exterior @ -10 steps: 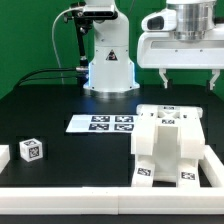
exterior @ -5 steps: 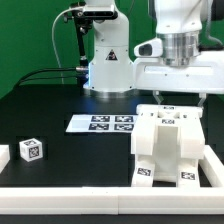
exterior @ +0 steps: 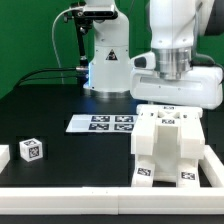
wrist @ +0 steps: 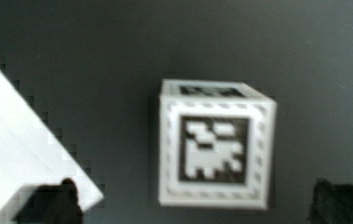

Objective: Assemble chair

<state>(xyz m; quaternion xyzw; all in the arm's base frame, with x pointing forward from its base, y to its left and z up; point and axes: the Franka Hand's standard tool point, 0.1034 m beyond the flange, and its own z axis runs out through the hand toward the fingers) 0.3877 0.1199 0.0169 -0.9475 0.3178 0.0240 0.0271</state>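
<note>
Chair [exterior: 170, 148], white and blocky, with black-and-white tags on its top and front. Just in front of the hand [wrist: 194, 206], on the black table [exterior: 60, 110]. Built up in steps, tall in the middle, lower at the front and side.

Hand open wide, holding nothing. Two dark fingers [wrist: 48, 205] far apart in the wrist view, with a white block [wrist: 214, 140] in the gap between them. One big tag on top of that block. Not touching either finger. Joined to the rest of the chair or not: cannot tell. Beside it a slanted white part [wrist: 4, 140], cut off at the picture's edge.

Fat white arm [exterior: 175, 40] straight above the hand. Fingers not clear in the exterior view.

Flat marker board [exterior: 100, 123] near the hand, toward the exterior view's left, lying just beside the chair. Small loose cube [exterior: 32, 150] with a tag, well away from the hand, farther to the exterior view's left. Another white piece [exterior: 3, 156] past the cube, half out of the picture. Robot base [exterior: 108, 60] behind the marker board, with black cables [exterior: 45, 72] running off from it. Green wall [exterior: 30, 40] at the back.
</note>
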